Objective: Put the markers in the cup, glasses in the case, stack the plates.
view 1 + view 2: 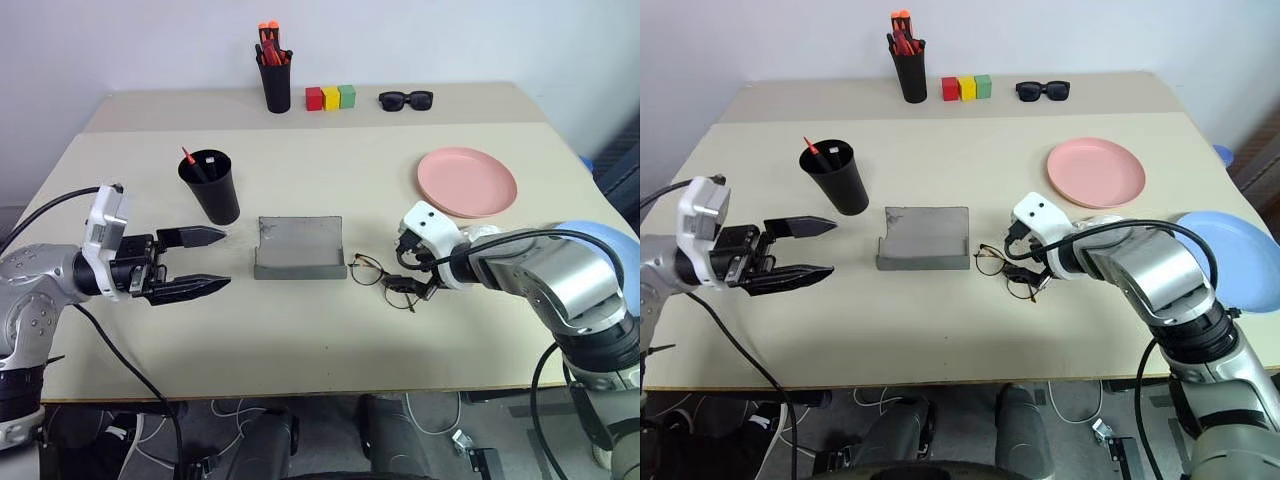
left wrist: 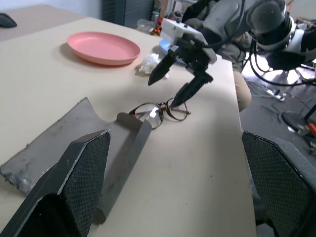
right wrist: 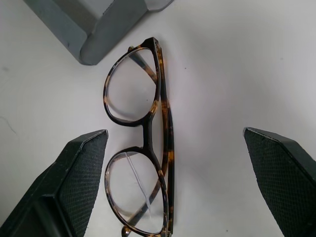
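The black cup (image 1: pixel 212 188) stands left of centre with a red-capped marker (image 1: pixel 188 158) sticking out of it. The grey case (image 1: pixel 300 247) lies open mid-table. Just right of it, the thin-framed glasses (image 3: pixel 143 148) lie folded on the tabletop. My right gripper (image 1: pixel 408 275) hangs open directly over the glasses, one finger on each side, pointing steeply down. My left gripper (image 1: pixel 226 260) is open and empty, level, pointing right, below the cup and left of the case. The pink plate (image 1: pixel 467 181) sits at the back right. The blue plate (image 1: pixel 1232 260) lies at the right edge behind my right arm.
A slim black pot of orange pens (image 1: pixel 274 70), three coloured blocks (image 1: pixel 330 97) and black sunglasses (image 1: pixel 405 99) line the far edge. A small white crumpled scrap (image 2: pixel 148 63) lies near the pink plate. The table's front edge runs well in front of both grippers.
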Controlling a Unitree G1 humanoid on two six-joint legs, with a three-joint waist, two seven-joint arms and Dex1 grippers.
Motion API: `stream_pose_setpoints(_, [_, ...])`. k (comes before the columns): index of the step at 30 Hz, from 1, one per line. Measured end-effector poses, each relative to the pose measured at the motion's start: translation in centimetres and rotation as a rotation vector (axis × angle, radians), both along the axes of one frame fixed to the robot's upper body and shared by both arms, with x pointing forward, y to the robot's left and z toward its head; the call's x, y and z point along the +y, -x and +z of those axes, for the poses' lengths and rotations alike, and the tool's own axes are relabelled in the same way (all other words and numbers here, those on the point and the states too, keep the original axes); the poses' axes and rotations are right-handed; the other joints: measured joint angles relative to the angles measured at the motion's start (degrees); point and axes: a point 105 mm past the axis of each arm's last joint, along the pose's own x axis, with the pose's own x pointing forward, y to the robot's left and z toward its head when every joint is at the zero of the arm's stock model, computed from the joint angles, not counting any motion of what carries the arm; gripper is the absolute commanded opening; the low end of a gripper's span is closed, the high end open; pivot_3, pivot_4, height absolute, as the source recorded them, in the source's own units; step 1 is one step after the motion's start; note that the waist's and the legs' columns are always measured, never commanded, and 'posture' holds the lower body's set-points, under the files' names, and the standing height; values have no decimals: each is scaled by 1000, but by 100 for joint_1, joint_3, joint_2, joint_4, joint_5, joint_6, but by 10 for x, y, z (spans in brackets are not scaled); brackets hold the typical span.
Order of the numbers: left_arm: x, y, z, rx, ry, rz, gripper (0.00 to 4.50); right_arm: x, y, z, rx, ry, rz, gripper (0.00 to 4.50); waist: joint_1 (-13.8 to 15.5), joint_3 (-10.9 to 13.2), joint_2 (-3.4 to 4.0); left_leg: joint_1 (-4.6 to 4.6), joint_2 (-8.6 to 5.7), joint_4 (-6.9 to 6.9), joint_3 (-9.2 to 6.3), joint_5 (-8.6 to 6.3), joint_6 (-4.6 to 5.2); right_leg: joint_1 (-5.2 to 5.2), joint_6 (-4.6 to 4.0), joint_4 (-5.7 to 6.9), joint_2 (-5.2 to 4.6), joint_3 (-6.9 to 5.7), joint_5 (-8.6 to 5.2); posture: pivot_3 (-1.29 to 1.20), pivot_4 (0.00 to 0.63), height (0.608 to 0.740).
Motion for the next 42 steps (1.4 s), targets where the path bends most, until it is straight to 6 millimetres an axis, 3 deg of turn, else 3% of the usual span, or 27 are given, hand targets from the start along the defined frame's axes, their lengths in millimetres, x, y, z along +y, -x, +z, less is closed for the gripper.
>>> stream_pose_setpoints(7, [-3, 0, 1, -20, -9, 6, 4329, 8, 1, -5, 25, -15, 2, 4500, 2, 0, 0, -1, -1, 0, 0, 0, 0, -1, 0, 0, 0, 0, 0, 0, 150, 740])
stream_pose_setpoints(13, [-6, -1, 0, -20, -15, 9, 4393, 4, -1, -12, 37, 15, -15, 1661, -3, 0, 0, -4, -1, 0, 0, 0, 0, -4, 0, 0, 0, 0, 0, 0, 150, 740])
stream_pose_setpoints(22, [-17, -3, 6, -49, -25, -7, 4393, 3, 0, -16, 38, 44, -3, 1661, -2, 0, 0, -5, -1, 0, 0, 0, 0, -4, 0, 0, 0, 0, 0, 0, 150, 740])
stream_pose_setpoints(27, [-17, -4, 5, -36, -20, 3, 4393, -1, 0, -15, 35, 57, 0, 49, -4, 0, 0, -5, 0, 0, 0, 0, 0, -5, 0, -1, 0, -1, 0, 0, 150, 740])
stream_pose_setpoints(37, [-19, -5, 10, -28, -10, 11, 4393, -8, 0, -9, 26, 84, 4, 49, 9, -1, -2, -8, -1, 1, 0, 0, 0, -3, 1, -4, 1, -1, 0, 0, 150, 740])
stream_pose_setpoints(42, [-17, -6, 11, 8, 9, 25, 4393, -13, -9, 20, -66, 111, 24, 49, -34, 1, 2, -23, 1, 0, 1, 0, 0, -25, 1, 1, 3, -1, 0, 0, 150, 740])
